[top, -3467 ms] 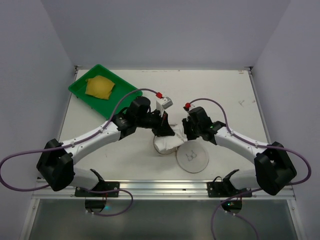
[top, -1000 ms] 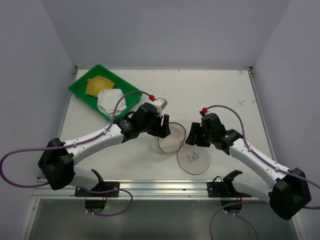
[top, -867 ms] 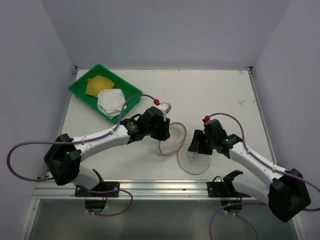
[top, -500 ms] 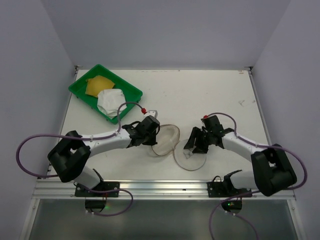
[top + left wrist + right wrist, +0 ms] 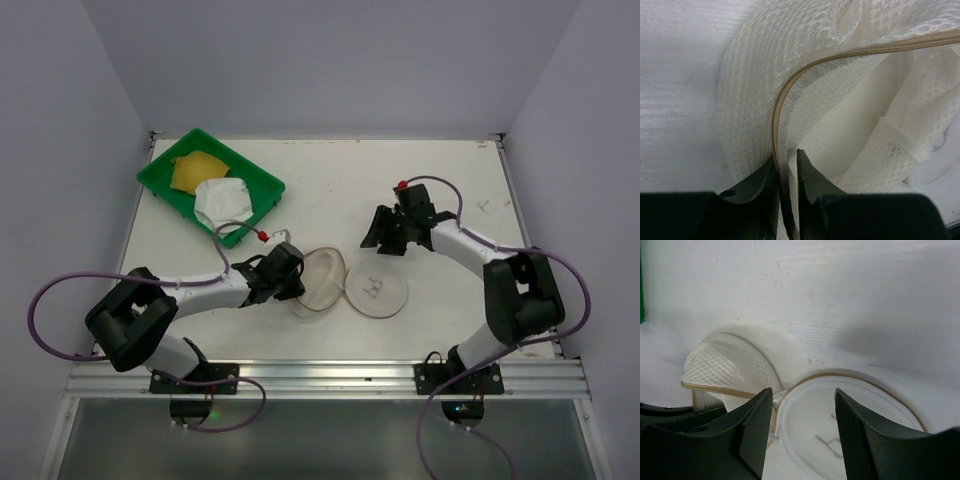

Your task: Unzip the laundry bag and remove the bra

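left gripper (image 5: 786,164) pinches laundry bag (image 5: 752,75) rim | right gripper (image 5: 802,395) hovers, jaws apart

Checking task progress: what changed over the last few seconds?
The bra left the laundry bag and now lies in the green tray. The left gripper returned and pinches the bag's zipper rim; the right gripper drew back from the lid, open. Tray and yellow item unmoved.

Bright, even light; soft shadows; wrist views seemingly slightly soft.
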You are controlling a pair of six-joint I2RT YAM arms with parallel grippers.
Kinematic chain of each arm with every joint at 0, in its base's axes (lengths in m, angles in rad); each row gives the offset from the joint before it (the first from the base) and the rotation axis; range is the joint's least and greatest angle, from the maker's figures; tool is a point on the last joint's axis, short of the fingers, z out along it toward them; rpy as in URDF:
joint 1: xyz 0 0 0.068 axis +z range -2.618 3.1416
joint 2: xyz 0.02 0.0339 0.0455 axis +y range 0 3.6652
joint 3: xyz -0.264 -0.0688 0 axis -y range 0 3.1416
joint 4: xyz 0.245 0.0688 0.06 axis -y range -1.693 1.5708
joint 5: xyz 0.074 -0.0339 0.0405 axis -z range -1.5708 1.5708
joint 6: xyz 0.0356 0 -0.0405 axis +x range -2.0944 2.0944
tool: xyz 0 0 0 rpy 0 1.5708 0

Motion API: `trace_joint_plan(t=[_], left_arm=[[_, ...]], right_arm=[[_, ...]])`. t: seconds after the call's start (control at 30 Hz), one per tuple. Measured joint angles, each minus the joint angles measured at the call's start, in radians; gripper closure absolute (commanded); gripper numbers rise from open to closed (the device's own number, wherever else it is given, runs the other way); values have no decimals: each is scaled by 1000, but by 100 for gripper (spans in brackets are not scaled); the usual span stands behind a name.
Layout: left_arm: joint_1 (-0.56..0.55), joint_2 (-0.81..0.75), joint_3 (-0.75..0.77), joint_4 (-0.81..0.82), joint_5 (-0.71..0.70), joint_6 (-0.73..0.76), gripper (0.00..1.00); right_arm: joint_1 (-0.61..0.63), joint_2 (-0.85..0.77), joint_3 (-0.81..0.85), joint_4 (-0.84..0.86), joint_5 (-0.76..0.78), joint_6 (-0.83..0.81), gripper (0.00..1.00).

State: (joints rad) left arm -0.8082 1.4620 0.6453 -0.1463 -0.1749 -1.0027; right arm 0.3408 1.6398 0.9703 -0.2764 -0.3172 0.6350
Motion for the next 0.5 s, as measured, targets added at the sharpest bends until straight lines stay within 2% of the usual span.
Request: trace_joint_plan(t=[0.1,0.23,0.4,0.5], left_arm=[[10,5,2,5,3,-14,79],[47,38,22,24,20,-27,81],[129,56,27,56,52,-26,81],[159,55,27,56,51,-26,81]], right_arm=[[-2,-118,-48,-51,113,-6,36],[-7,-279,-129,-130,235,11,35],[-14,-313,-211,-190,286,47,39],[-14,-313,-248,-203,302,73,37]])
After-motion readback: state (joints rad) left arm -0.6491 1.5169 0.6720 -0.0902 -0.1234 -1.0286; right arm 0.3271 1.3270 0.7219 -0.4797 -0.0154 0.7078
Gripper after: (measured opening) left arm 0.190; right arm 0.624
